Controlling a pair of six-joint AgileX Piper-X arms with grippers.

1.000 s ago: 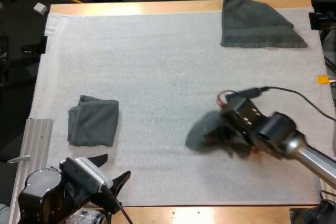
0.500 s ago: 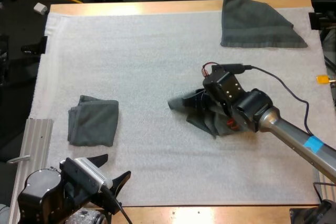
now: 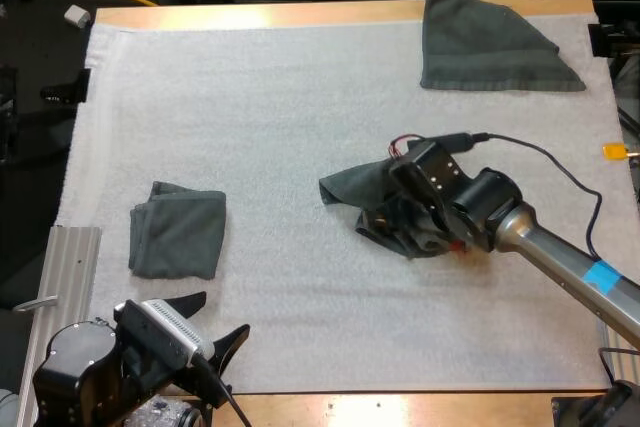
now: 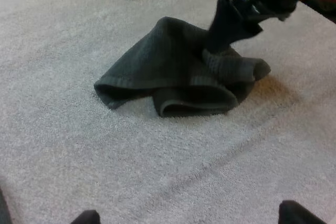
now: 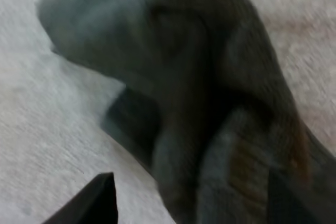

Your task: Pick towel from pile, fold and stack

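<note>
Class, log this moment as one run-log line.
left pincer: open, near edge | right pincer: open above crumpled towel | folded towel: on mat

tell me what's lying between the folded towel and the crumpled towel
Nothing: in the high view, bare white mat runs between the folded towel and the crumpled towel.

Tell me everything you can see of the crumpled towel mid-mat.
The crumpled towel is dark grey-green terry cloth, lying in a loose heap near the middle of the white mat. One hemmed corner spreads out flat; the rest bunches into rolled folds. The right hand is above the bunched end.
</note>
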